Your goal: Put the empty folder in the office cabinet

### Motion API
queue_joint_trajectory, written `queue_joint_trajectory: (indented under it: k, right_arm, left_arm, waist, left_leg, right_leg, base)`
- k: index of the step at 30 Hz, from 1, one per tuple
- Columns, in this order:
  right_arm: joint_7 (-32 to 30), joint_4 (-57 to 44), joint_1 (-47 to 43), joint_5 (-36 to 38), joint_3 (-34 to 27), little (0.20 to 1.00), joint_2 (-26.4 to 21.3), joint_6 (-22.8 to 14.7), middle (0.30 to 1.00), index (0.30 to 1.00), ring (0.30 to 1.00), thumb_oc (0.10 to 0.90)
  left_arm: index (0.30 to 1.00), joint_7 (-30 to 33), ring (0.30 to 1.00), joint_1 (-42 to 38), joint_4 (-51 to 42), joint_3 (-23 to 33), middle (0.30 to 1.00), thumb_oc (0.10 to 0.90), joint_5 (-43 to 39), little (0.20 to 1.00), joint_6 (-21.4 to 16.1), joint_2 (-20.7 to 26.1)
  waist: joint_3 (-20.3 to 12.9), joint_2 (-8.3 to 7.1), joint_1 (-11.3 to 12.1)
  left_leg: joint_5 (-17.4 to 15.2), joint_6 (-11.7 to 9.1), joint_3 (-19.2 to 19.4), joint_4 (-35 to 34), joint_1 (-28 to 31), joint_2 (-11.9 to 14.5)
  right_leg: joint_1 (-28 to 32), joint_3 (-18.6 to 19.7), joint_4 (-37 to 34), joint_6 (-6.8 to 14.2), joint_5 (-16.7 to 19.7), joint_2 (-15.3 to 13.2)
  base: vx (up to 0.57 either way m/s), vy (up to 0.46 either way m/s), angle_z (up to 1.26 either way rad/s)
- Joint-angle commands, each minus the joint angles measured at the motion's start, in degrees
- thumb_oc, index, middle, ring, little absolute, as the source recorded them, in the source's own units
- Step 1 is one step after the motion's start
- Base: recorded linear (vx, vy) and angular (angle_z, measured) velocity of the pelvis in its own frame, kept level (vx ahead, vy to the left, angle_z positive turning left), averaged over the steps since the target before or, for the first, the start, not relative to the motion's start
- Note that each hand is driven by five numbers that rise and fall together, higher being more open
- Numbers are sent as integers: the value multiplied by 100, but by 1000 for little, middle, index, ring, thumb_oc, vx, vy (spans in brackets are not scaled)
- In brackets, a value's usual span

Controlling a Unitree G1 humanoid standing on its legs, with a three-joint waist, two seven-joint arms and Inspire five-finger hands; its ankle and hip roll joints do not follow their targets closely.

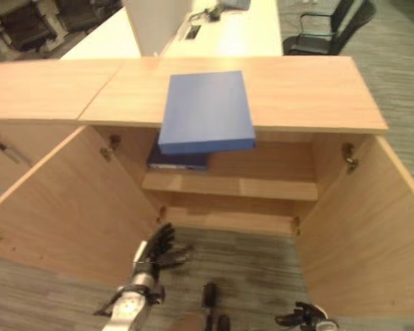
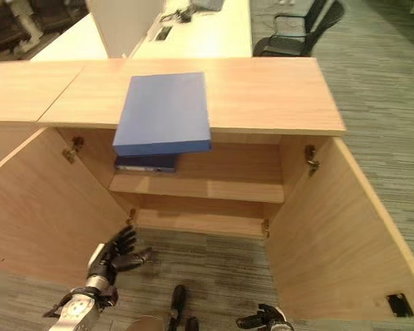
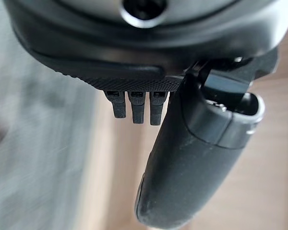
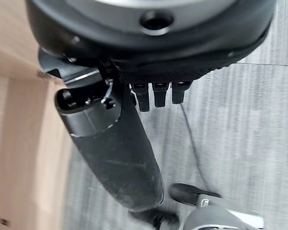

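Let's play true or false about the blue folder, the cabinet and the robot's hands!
1. The blue folder lies on top of the cabinet. True.
2. Both cabinet doors are shut. False: the left door and the right door both stand open.
3. The left robot hand is holding the folder. False: it is low in front of the cabinet, open and holding nothing.
4. A darker folder already lies on the shelf inside. True.
5. The right robot hand is touching the top of the cabinet. False: it is low over the carpet.
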Motion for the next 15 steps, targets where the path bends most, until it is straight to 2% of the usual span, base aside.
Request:
queue_joint_trajectory:
  k: [1,3,4,6,7,8,10,15]
  right_arm:
    - [-215,294,1,300,-69,900,274,-109,900,900,900,800]
    - [-354,480,-2,385,6,900,424,-206,900,900,900,800]
    - [-357,488,-14,387,6,900,432,-212,900,900,900,800]
    - [-473,754,-105,342,111,900,519,-252,900,900,900,800]
    - [-488,839,-158,325,148,900,560,-278,900,900,900,800]
    - [-489,853,-174,326,143,900,569,-287,900,900,900,800]
    - [-486,1149,-297,240,226,900,610,-316,900,900,900,800]
    - [-389,1390,-339,155,195,900,590,-283,900,900,900,800]
  left_arm:
    - [900,906,900,-502,-1255,524,900,800,1127,900,-973,713]
    - [900,1939,900,-720,-1469,975,900,800,2548,900,-966,1053]
    - [900,1957,900,-731,-1467,970,900,800,2569,900,-962,1054]
    - [900,2809,900,-1225,-1585,1189,900,800,3364,900,-858,1298]
    - [900,2955,900,-1393,-1646,1179,900,800,3579,900,-844,1367]
    - [900,2968,900,-1408,-1641,1171,900,800,3599,900,-838,1368]
    - [900,3165,900,-1853,-1916,1124,900,800,4177,900,-706,1634]
    - [900,2910,900,-1895,-2077,1083,900,800,4160,900,-727,1610]
  waist:
    - [41,-892,278]
    - [-55,-894,306]
    - [-47,-900,305]
    - [-170,-902,298]
    - [-203,-906,297]
    - [-192,-911,303]
    - [-337,-892,295]
    - [-430,-860,323]
  left_leg:
    - [-910,-672,189,-421,867,-342]
    - [-916,-674,97,-751,1117,-374]
    - [-886,-674,97,-756,1104,-376]
    - [-944,-654,106,-765,1197,-413]
    - [-975,-645,107,-765,1233,-421]
    - [-980,-643,110,-765,1238,-421]
    - [-1076,-609,89,-765,1350,-454]
    - [-1093,-551,108,-765,1411,-486]
  right_leg:
    - [981,-258,-2642,937,1083,-1057]
    - [1061,-216,-2751,972,1100,-1006]
    - [1052,-218,-2759,973,1126,-1009]
    - [1105,-196,-2855,1018,1195,-1007]
    - [1137,-177,-2885,1028,1203,-1010]
    - [1142,-174,-2888,1029,1202,-1010]
    - [1194,-129,-2899,1069,1194,-1027]
    - [1206,-97,-2899,1096,1248,-1066]
  base:
    - [86,27,-16]
    - [97,36,72]
    - [36,25,41]
    - [59,54,29]
    - [69,48,18]
    - [84,53,10]
    - [82,58,2]
    - [38,58,-3]
